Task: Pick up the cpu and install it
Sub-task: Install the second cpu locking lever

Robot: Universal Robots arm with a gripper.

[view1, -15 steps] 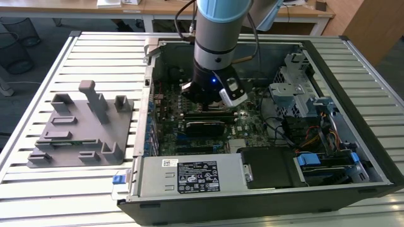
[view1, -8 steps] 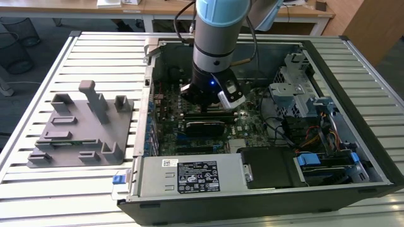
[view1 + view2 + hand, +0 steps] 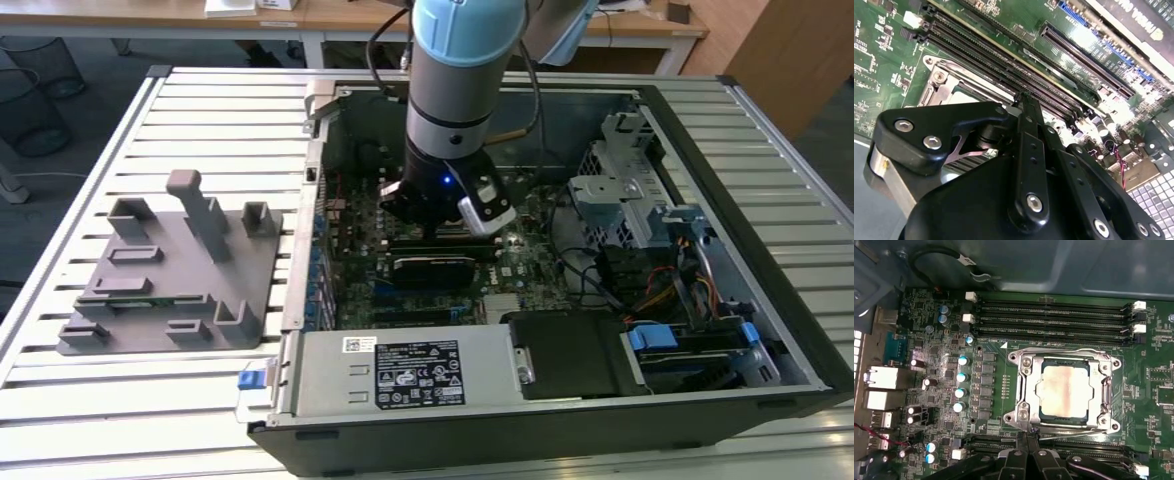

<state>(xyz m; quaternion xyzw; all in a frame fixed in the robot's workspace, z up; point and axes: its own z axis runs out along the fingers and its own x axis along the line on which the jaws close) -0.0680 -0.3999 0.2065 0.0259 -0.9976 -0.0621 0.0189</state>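
Sitting flat in its socket point(image 3: 1064, 392) on the motherboard point(image 3: 929, 370), the cpu point(image 3: 1063, 390) shows its pale metal top through the opening of the metal frame point(image 3: 1026, 390) that lies closed over its edges. The frame is there to press the chip down evenly, and the thin wire lever point(image 3: 1069, 429) running along the frame's near edge looks laid down, which would lock that pressure; by that reading the chip is already seated rather than waiting to be picked up.

Just beside the socket, on the lever's side, the gripper point(image 3: 1027, 440) has its two black fingers pressed together into a single narrow tip, with nothing pinched between them. In the second wrist view the same fingers point(image 3: 1026, 107) meet edge to edge over a corner of the frame point(image 3: 941, 80). A shut tip like this suits pushing or hooking a thin lever better than grasping a flat chip, so the pose fits work on the latch.

On the far side of the socket from the gripper run the long memory slots point(image 3: 1054, 315), bare and well apart from the fingers.

In the exterior view the arm point(image 3: 454, 90) reaches straight down into the open computer case point(image 3: 747, 130), which lies on its side so the board faces up. Outside the case, well apart from the socket, stands a grey holder block point(image 3: 160, 290) with upright posts.
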